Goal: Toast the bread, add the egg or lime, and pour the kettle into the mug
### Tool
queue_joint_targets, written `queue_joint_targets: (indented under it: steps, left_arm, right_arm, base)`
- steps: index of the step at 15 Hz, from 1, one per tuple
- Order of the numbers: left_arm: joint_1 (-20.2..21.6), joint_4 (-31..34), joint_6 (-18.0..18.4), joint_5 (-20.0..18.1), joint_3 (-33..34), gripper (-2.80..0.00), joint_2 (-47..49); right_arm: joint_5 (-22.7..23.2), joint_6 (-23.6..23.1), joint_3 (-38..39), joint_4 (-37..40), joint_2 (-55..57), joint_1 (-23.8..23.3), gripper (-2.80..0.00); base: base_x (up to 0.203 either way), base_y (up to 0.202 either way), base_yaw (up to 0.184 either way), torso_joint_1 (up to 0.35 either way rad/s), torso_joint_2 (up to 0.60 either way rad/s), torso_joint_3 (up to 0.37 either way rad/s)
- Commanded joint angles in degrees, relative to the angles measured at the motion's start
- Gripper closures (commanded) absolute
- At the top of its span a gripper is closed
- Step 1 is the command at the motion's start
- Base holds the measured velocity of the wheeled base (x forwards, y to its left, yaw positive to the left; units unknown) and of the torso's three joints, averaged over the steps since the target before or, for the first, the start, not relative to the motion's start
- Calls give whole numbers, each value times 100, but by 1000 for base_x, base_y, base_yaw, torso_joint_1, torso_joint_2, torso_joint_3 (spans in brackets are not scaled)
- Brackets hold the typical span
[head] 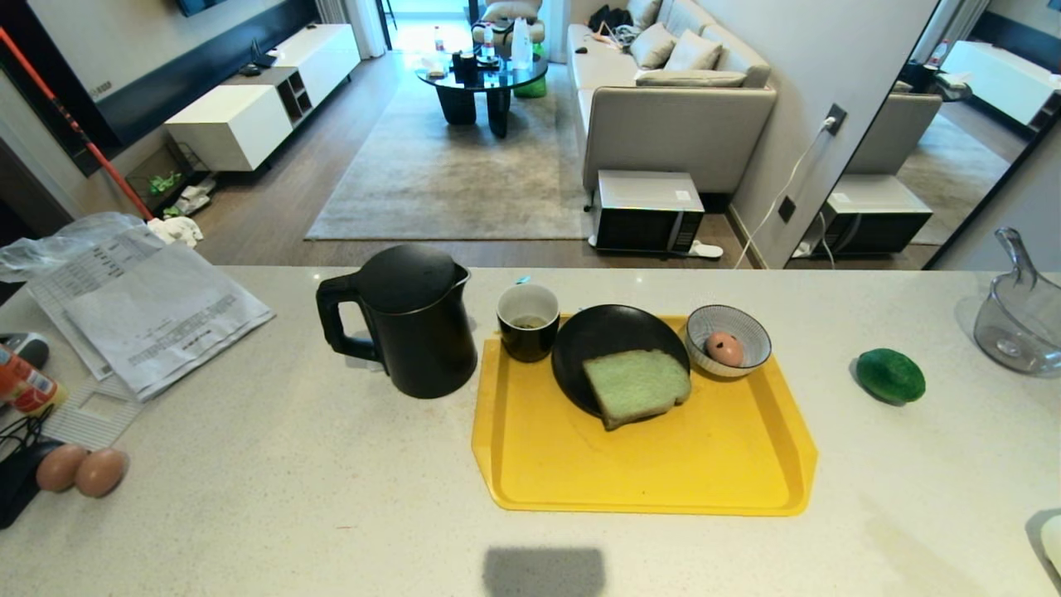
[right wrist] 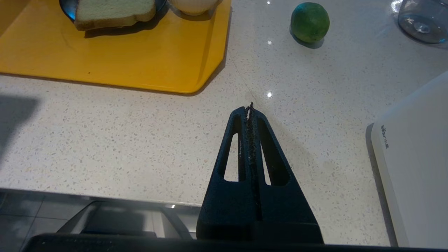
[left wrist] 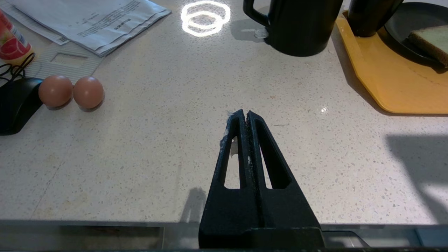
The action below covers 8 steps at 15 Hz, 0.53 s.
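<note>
The pale green bread [head: 637, 385] lies on a black plate [head: 597, 336] on the yellow tray [head: 646, 464]. In a striped bowl [head: 729, 338] at the tray's far right corner sits the egg [head: 724, 348]. The lime [head: 890, 375] rests on the counter right of the tray. The black kettle [head: 410, 319] stands left of the tray, and the mug [head: 528, 321] is beside it on the tray's far left corner. Neither arm shows in the head view. My left gripper [left wrist: 244, 113] is shut and empty above bare counter near its front edge. My right gripper [right wrist: 248, 108] is likewise shut and empty.
Papers [head: 141, 307] and two brown eggs [head: 81, 469] lie at the counter's left. A glass jug [head: 1018, 315] stands at the far right, and a white appliance [right wrist: 413, 157] sits near my right gripper. A living room lies beyond the counter.
</note>
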Motion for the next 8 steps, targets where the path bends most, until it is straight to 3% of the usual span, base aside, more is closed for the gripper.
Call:
queue_joint_targets:
  steps: [1,8]
  left_arm:
    - [2,-5,-2,2,79,0,-10]
    - [2,-5,-11,11,79,0,-10]
  right_arm:
    - [2,-4,0,1,2,1,0]
    - [46,-57,0,-8,2,1,0]
  base:
    - [0,0,0,0,0,0]
    - [0,0,0,0,0,0]
